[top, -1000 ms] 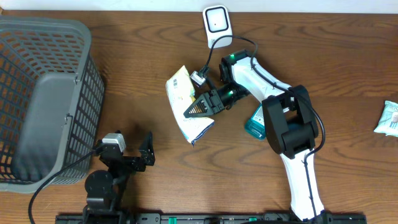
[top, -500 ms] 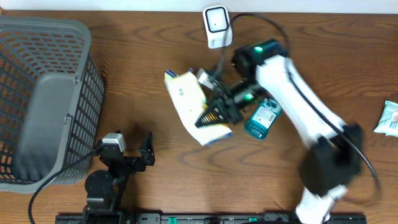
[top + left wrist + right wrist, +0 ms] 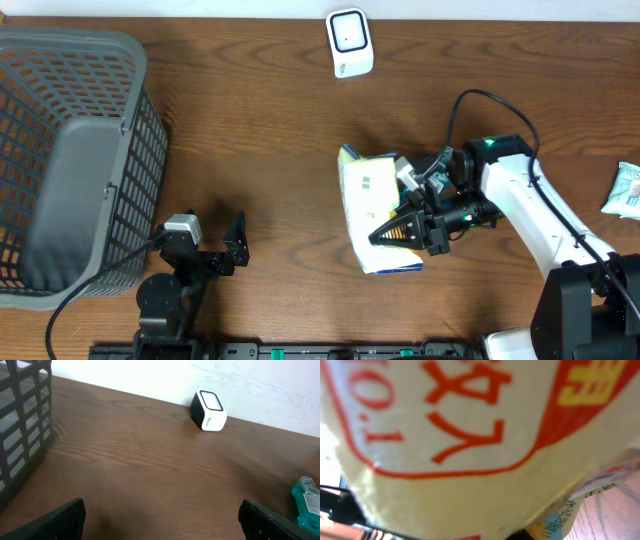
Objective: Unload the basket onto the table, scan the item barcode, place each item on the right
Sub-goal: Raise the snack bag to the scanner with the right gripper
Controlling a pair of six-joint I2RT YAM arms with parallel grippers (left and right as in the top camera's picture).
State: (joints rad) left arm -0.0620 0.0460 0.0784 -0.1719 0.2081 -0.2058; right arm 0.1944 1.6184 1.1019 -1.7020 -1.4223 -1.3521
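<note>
**Packet in the right grip, well short of the scanner**

From the overhead view, my right gripper (image 3: 386, 237) has its jaws pinched tight on the near edge of the yellow-and-white packet (image 3: 366, 190). The packet sits right of centre over the wooden table (image 3: 250, 120); it is lifted clear of the wood. On the right wrist view its cream wrapper with red print fills nearly the whole frame, so no barcode can be made out there.

The white scanner (image 3: 349, 42) stands at the far edge, well apart from the packet. My left gripper (image 3: 212, 240) is at the near side, left of centre, with its jaws spread wide and nothing between them. The grey basket (image 3: 130, 60) takes up the left end. A teal bottle (image 3: 306, 505) shows at the right edge of the left wrist view. Another small packet (image 3: 627, 190) lies at the table's far right.
</note>
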